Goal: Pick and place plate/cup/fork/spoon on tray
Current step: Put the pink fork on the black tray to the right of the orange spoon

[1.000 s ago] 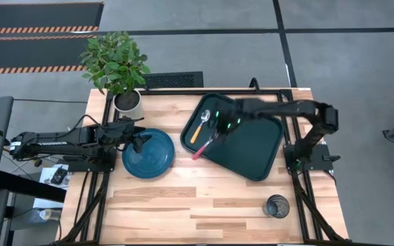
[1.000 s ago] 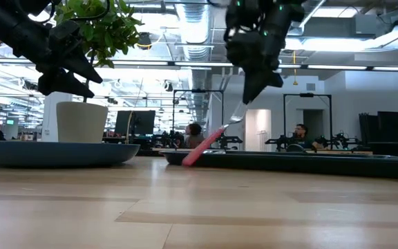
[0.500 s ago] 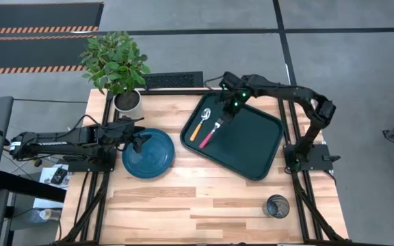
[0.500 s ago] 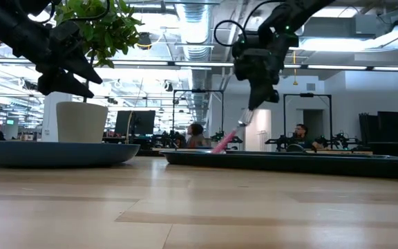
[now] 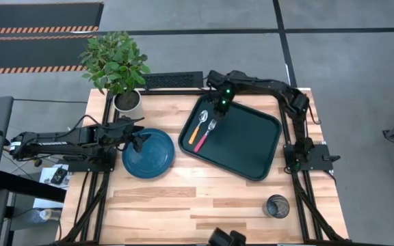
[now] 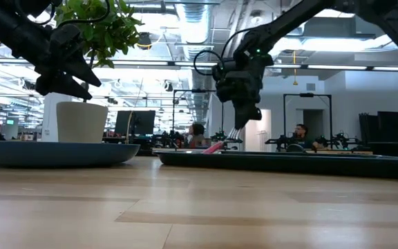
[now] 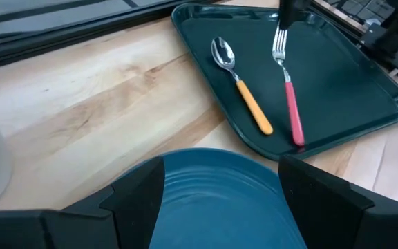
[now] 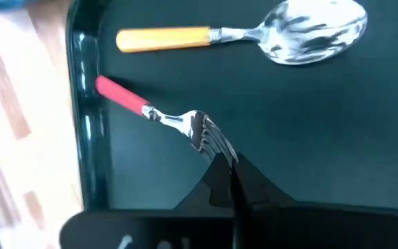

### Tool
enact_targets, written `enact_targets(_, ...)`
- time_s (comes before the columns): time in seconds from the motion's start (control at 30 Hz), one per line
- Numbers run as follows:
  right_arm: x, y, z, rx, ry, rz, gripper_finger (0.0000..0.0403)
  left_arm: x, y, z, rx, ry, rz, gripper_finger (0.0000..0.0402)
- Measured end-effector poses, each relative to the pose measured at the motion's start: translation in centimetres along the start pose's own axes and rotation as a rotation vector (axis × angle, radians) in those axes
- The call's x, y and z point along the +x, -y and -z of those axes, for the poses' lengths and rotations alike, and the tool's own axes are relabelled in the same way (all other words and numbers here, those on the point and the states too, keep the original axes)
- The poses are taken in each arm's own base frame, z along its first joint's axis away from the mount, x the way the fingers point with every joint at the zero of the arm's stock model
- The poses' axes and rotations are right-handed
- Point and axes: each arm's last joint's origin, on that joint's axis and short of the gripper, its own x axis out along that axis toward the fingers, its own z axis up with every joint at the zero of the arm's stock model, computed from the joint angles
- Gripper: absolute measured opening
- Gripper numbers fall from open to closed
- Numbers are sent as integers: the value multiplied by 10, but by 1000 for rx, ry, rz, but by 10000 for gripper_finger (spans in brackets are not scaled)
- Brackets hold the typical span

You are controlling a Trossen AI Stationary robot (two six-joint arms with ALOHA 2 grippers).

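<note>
The red-handled fork (image 5: 206,133) lies slanted in the dark tray (image 5: 252,143), at its left end, next to the orange-handled spoon (image 5: 198,126), which lies flat on the tray floor. My right gripper (image 5: 218,112) is shut on the fork's tines. The teal plate (image 5: 149,154) rests on the table left of the tray. My left gripper (image 5: 138,141) hangs open above the plate's left part, one finger on either side (image 7: 137,197), apart from it. The dark cup (image 5: 276,206) stands near the table's near right edge. My right gripper pinches the tips of the fork's metal tines (image 8: 215,145) between its two fingers (image 8: 230,185). The fingers come slanting down from the tray's far side, along the fork. The fork tilts down from the tines, and its red handle end (image 8: 108,88) rests on the tray by the near rim.
A white pot with a green plant (image 5: 127,101) stands at the table's far left corner, behind the plate. Bare wood (image 5: 204,201) lies between the plate, the tray and the cup. The tray's right half is bare.
My right gripper has carried the fork toward the table's far edge and a little left, and has come down. The fork, which hung with its handle out over the tray's near rim, now sits inside the tray beside the spoon with its handle end down.
</note>
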Motion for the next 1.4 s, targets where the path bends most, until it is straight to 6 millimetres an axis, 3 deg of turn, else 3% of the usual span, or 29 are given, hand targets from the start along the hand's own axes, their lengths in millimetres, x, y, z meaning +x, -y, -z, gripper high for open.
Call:
enact_targets(0.2,-11,16,-4,36,14,72,0,0,0,0,22,1,-4,269)
enact_targets(0.73,-13,23,0,-30,-35,166,0,0,-1,0,26,14,-23,269)
enact_targets(1.13,-8,11,1,-141,-84,164,0,0,-1,-1,23,38,-47,269)
enact_targets(1.4,-8,8,-6,-164,-29,179,0,0,-1,-1,22,38,-47,269)
